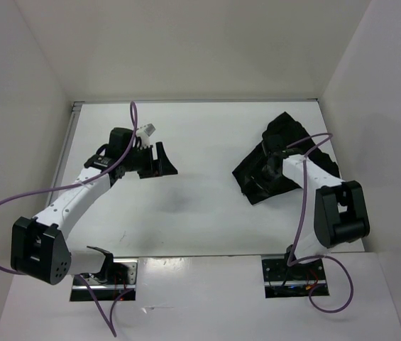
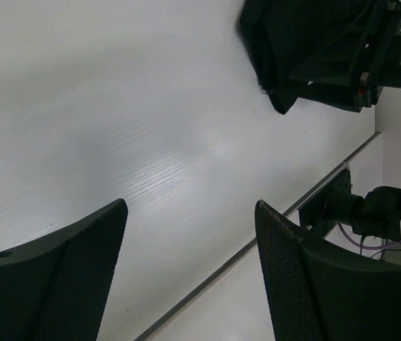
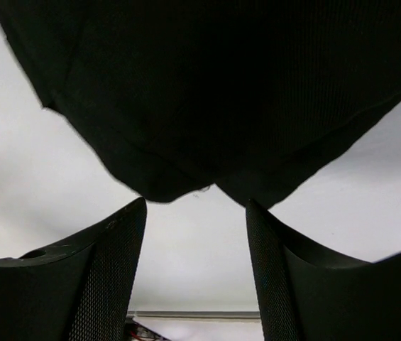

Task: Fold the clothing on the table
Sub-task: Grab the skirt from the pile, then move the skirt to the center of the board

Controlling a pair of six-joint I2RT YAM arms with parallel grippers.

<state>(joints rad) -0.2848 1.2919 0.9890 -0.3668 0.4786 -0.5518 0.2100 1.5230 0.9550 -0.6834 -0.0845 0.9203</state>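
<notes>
Clothing (image 1: 282, 132) is lying in a crumpled black heap on the white table (image 1: 200, 213), directly ahead of the fingers of your right gripper (image 3: 196, 204). In the right wrist view the ribbed fabric is filling the upper part of the frame. Its hem is dipping to two low points by the fingertips, the lowest at the finger on the right of that view. Those fingers (image 3: 97, 277) are standing moderately apart and holding nothing, with only bare tabletop showing in the gap between them. Whether a fingertip is brushing the hem, you cannot tell from this angle. Seen from overhead, the right arm is reaching across the near part of the heap, and its black gripper is blending into the fabric.

Your left gripper (image 2: 191, 206) is hanging over bare table, well apart from the clothing. Its fingers (image 2: 72, 277) are spread wide and gripping nothing, and white tabletop is showing between and ahead of them. In the left wrist view the garment is sitting far ahead of the fingertips and off to their right, with the right gripper's body against it. The table's thin metal edge (image 2: 328, 179) is running diagonally just past the right-hand fingertip, and the right arm's base bracket (image 2: 356, 209) is showing beyond it.
</notes>
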